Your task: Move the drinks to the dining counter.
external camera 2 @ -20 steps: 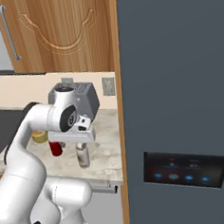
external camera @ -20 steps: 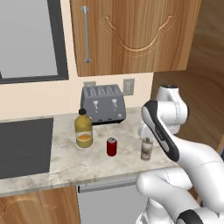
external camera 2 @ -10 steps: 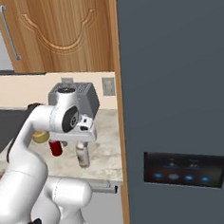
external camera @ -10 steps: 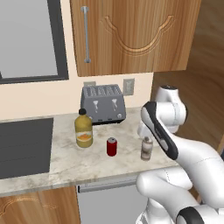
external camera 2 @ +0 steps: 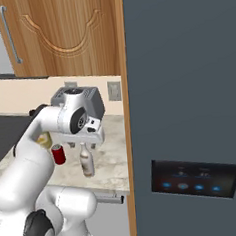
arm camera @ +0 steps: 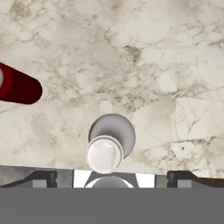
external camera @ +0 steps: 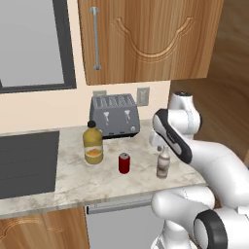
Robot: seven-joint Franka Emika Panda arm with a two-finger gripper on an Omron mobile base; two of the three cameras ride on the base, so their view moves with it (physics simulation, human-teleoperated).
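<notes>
Change: gripper (external camera 2: 83, 141) has risen slightly away from the bottle since a second ago; drinks unmoved.
Hand: jaws spread wide, holding nothing, straddling above the slim brown bottle with whitish neck (external camera: 163, 164) at right centre of the left base view.
Bottle from above: pale round cap (arm camera: 104, 154) at lower centre of the hand view.
Other drinks: small red can (external camera: 124, 163) centre; large orange-juice bottle with black cap (external camera: 92, 143) left of it.
Surface: marble worktop (external camera: 73, 182).
Behind: grey toaster (external camera: 115, 115).
</notes>
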